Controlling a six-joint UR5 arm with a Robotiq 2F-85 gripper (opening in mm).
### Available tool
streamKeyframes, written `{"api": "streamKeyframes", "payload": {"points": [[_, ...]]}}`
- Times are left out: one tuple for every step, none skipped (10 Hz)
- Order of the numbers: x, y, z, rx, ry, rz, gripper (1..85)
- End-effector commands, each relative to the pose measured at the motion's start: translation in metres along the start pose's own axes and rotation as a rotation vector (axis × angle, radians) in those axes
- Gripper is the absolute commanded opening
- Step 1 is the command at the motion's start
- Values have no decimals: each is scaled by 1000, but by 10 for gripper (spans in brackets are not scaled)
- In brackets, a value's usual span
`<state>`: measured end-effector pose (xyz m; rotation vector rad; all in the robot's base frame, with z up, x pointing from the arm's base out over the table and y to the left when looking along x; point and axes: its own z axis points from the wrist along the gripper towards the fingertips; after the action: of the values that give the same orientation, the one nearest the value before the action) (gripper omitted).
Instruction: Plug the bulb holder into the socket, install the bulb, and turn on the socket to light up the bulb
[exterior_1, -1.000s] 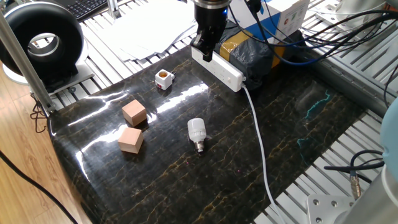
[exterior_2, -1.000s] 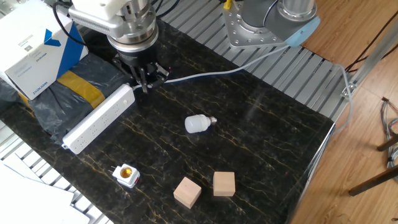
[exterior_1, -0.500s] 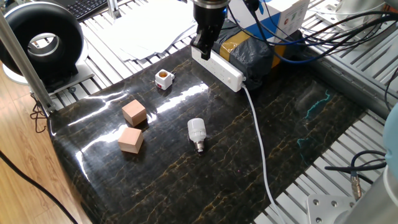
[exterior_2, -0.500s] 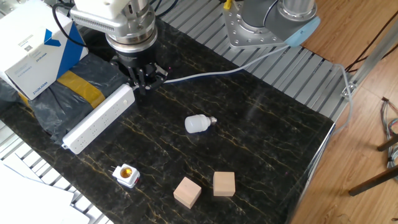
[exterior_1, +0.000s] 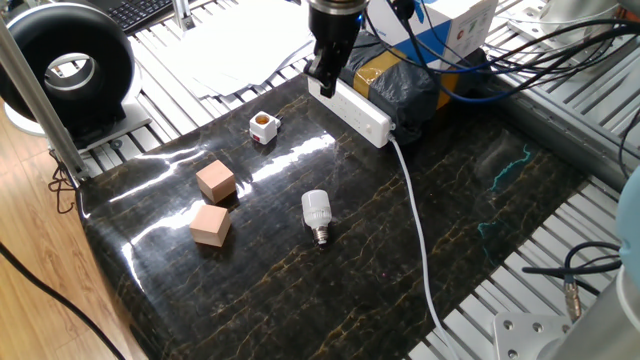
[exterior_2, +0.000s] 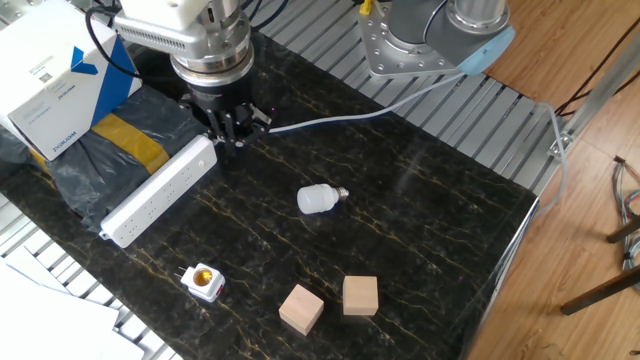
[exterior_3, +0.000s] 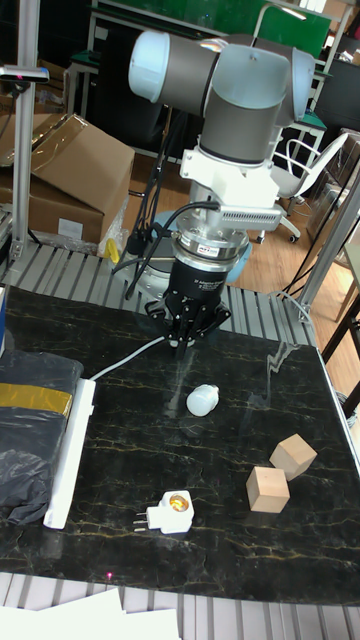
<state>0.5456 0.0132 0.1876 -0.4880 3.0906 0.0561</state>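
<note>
The socket (exterior_2: 160, 193) is a long white power strip lying along the dark table's edge, also seen as the socket (exterior_1: 352, 108) and the socket (exterior_3: 68, 450). Its white cable (exterior_1: 415, 220) runs off across the table. My gripper (exterior_2: 228, 140) hangs by the strip's cable end, shut and holding nothing; it also shows as the gripper (exterior_3: 185, 345) and the gripper (exterior_1: 324, 80). The bulb (exterior_2: 318, 198) lies on its side mid-table, apart from the gripper. The bulb holder (exterior_2: 203, 282), a white cube with an orange opening, lies near the table edge, unplugged.
Two tan wooden blocks (exterior_2: 301, 308) (exterior_2: 360, 295) sit near the bulb holder's side of the table. A dark wrapped box with yellow tape (exterior_2: 100, 150) and a white-and-blue carton (exterior_2: 55, 80) lie behind the strip. A black ring-shaped device (exterior_1: 65, 65) stands off the table.
My gripper has drifted slightly along the strip's cable end. The bulb, bulb holder, blocks and strip have stayed where they were.
</note>
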Motion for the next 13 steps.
{"api": "streamKeyframes", "payload": {"points": [[22, 3, -2, -10, 85, 41, 10], [19, 7, -2, -30, 73, -2, 10], [11, 11, -2, -45, 42, -27, 10], [12, 8, -2, -32, 46, -36, 10], [12, 10, -2, -38, 44, 6, 10], [9, 28, -3, -110, 36, 39, 10], [9, 25, -2, -96, 32, 1, 10], [0, 23, -2, -89, -2, -59, 10], [1, 12, -1, -48, 1, -96, 27], [-4, 10, -2, -47, -14, -155, 290], [-5, 14, -3, -76, -2, -217, 430], [-11, -5, -4, -25, 16, -229, 280], [-24, -22, -6, 27, 16, -232, 137]]}}
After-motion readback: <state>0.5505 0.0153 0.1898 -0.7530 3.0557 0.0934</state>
